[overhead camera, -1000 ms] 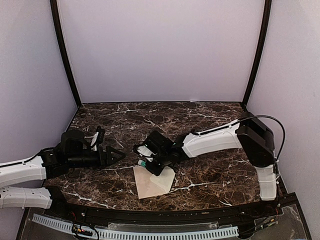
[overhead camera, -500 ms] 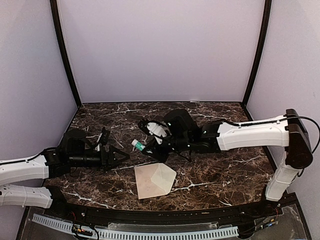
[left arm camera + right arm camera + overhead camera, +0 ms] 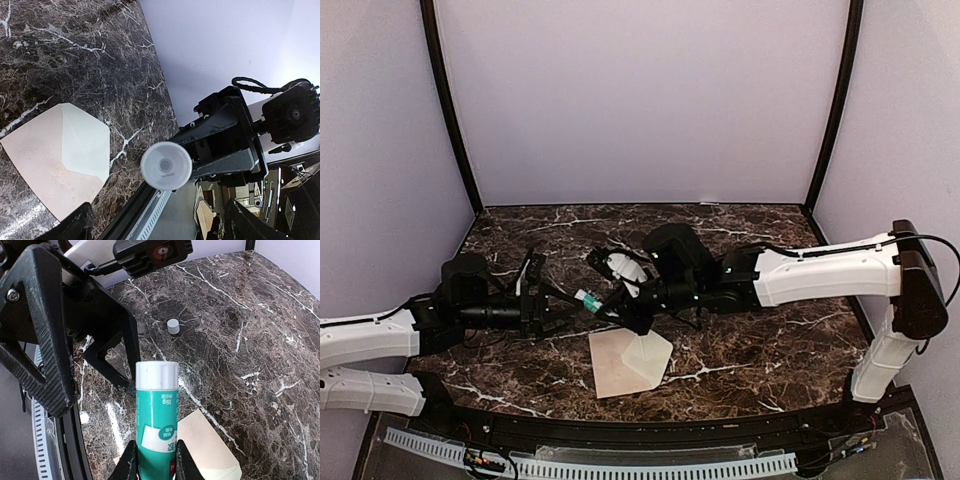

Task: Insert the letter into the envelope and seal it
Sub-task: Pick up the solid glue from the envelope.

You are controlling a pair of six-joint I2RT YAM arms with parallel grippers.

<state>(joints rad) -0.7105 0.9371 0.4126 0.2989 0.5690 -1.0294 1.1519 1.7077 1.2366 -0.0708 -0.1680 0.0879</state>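
The envelope (image 3: 620, 367) lies flat near the front edge, its pointed flap (image 3: 653, 357) open to the right. It also shows in the left wrist view (image 3: 45, 170) and the right wrist view (image 3: 207, 442). The letter does not show as a separate sheet. My right gripper (image 3: 620, 303) (image 3: 156, 462) is shut on a teal glue stick (image 3: 592, 299) (image 3: 157, 415), held above the table and pointing left. My left gripper (image 3: 560, 305) (image 3: 162, 225) is open, and the stick's white end (image 3: 166, 165) sits just in front of its fingers.
A small white cap (image 3: 173, 326) stands on the marble table (image 3: 760, 330), behind the left arm's fingers in the right wrist view. Lilac walls close in the back and sides. A black rail (image 3: 620, 440) runs along the front edge.
My right gripper lifted the glue stick off the envelope and carried it left. My left gripper moved right to meet it, and the stick's white end now lies at its open fingers.
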